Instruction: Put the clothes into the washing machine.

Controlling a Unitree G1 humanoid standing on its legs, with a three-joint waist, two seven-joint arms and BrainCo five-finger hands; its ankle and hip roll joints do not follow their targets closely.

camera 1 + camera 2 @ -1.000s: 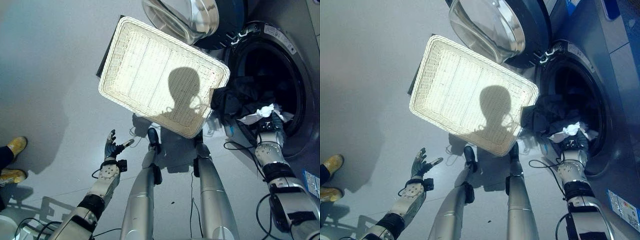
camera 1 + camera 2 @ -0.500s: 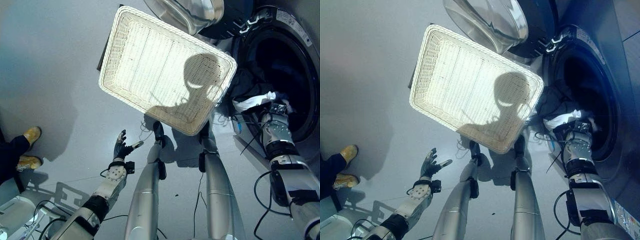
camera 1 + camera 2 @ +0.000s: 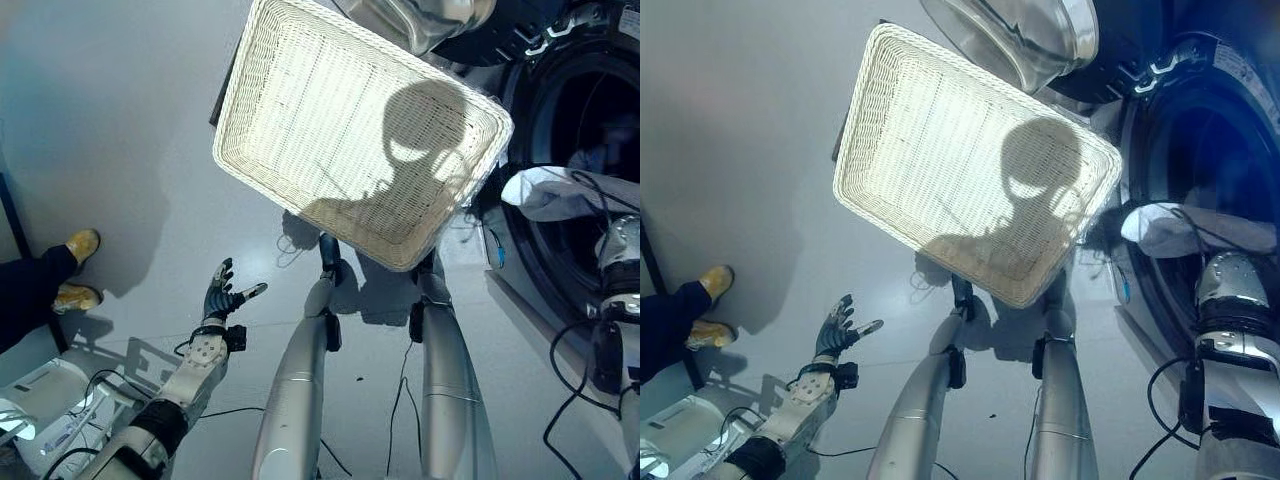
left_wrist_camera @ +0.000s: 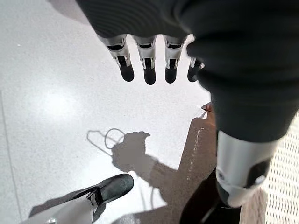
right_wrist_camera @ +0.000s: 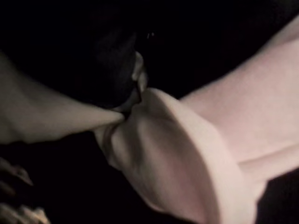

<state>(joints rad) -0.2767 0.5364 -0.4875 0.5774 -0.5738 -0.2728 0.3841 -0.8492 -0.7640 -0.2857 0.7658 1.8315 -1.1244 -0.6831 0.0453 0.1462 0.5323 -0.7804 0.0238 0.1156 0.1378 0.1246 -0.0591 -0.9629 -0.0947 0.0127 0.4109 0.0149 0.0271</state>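
Note:
The washing machine's drum opening (image 3: 580, 150) stands at the right, dark inside. A white cloth (image 3: 550, 192) lies across its lower rim, and it also fills the right wrist view as white cloth (image 5: 177, 158) against the dark drum. My right arm (image 3: 1232, 290) reaches up to the opening, and its hand is hidden behind the cloth. My left hand (image 3: 222, 297) hangs low at the left over the floor, fingers (image 4: 148, 70) straight and spread, holding nothing.
A white wicker basket (image 3: 300, 70) lies tilted beside the machine with nothing in it. The machine's round glass door (image 3: 1035, 35) stands swung open above the basket. A person's dark trouser leg and yellow shoes (image 3: 78, 246) are at the left. A white device (image 3: 35, 395) sits at the lower left.
The camera has shifted. My right hand has gone further into the drum with the white cloth, and the dark clothes no longer hang out of the opening. The left hand stays open.

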